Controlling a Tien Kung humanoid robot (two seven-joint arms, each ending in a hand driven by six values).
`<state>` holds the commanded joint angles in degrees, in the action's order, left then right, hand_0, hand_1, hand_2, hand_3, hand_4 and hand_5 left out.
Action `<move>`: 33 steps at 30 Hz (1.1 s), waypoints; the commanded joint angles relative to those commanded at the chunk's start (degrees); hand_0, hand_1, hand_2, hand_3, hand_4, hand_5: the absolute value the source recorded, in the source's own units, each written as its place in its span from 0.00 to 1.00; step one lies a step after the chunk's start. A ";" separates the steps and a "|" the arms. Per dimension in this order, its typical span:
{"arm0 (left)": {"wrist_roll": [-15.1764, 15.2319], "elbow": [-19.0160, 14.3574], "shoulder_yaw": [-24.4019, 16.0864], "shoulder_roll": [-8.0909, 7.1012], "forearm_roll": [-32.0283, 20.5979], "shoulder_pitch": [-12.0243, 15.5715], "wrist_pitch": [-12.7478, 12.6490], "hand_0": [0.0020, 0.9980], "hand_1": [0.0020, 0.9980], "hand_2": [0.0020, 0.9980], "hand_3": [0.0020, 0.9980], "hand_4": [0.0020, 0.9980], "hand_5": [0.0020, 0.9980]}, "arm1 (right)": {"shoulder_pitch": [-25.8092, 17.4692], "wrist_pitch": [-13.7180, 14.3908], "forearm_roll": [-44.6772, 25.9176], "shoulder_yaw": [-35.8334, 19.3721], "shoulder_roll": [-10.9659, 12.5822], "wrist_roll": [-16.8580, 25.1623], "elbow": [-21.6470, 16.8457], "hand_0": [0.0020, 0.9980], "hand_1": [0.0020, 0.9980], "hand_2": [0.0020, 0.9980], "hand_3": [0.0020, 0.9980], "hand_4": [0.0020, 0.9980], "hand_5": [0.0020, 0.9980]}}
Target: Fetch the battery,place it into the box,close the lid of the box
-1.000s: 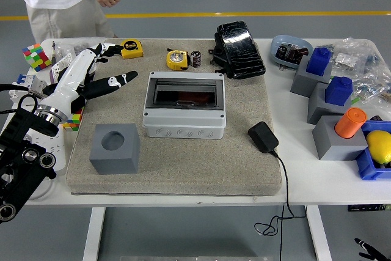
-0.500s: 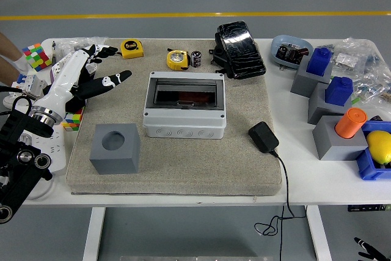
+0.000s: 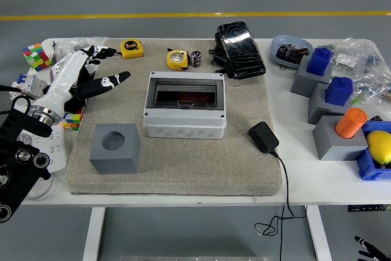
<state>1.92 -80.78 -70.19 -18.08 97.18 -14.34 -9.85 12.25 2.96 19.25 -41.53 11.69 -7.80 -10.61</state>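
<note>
Gone from the far-left corner is the person who stood there a second ago, while the robot's white-and-black left hand (image 3: 82,74) has drifted slightly left and holds nothing, fingers spread. It hovers over the left edge of the beige felt mat (image 3: 183,169), wrist low, fingers angled toward the far side. The small black cylindrical battery (image 3: 196,58) stands upright behind the grey plastic junction box (image 3: 184,114), just beside the yellow tape measure (image 3: 177,60), seemingly staged within reach. Only the tip of the right hand shows.
</note>
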 joint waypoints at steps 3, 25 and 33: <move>0.02 -0.05 -0.14 0.11 0.01 0.30 -0.05 0.70 0.78 0.76 0.74 1.00 0.66 | 0.03 0.06 0.07 -0.01 0.02 0.04 0.00 0.65 0.70 0.68 0.57 0.94 0.52; -0.76 0.41 3.28 0.33 -0.82 0.31 0.74 0.71 0.78 0.76 0.74 1.00 0.62 | -0.54 0.55 0.87 -2.33 -0.65 0.58 0.10 0.65 0.70 0.68 0.57 0.94 0.52; -1.05 0.39 3.08 0.38 -1.09 0.30 1.20 0.71 0.78 0.76 0.74 1.00 0.61 | -0.61 0.40 0.63 -1.99 -0.77 0.50 0.22 0.65 0.70 0.68 0.57 0.94 0.52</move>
<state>0.87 -80.40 -67.11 -17.70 96.09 -14.03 -8.65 11.64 3.36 19.89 -43.52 10.92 -7.30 -10.39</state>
